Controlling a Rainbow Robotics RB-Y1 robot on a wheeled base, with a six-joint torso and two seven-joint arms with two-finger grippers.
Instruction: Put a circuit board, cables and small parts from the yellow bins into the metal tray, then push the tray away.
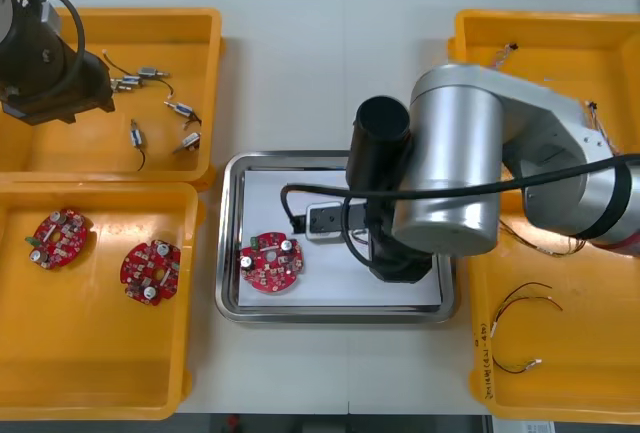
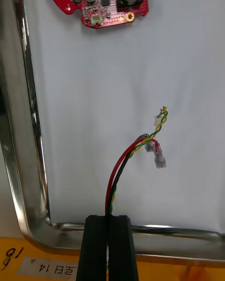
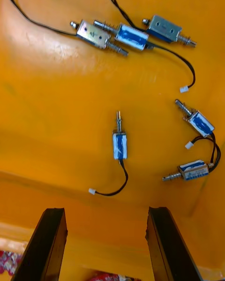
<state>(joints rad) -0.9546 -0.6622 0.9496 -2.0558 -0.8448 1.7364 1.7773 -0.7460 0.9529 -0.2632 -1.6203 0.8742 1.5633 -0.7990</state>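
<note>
Where my right gripper [image 2: 108,220] sits: centre frame, over the metal tray [image 1: 228,243], clamping the red and yellow cable [image 2: 146,143].
Cable: likely light, limp; best pinched near one end.
Left gripper [image 3: 105,210]: wide, upper left.

My front camera sits above both arms and looks steeply down on the tabletop [image 1: 290,73], taking in all four yellow bins [image 1: 100,353] and the metal tray [image 1: 229,243] between them. My right wrist camera looks out past its own jaws, close over the tray's white floor, and shares the red circuit board [image 1: 271,261] and a tray corner with the front view. My left wrist camera hangs close above the far left bin [image 1: 90,148], sharing its small metal parts [image 1: 137,134] with the front view.
</note>
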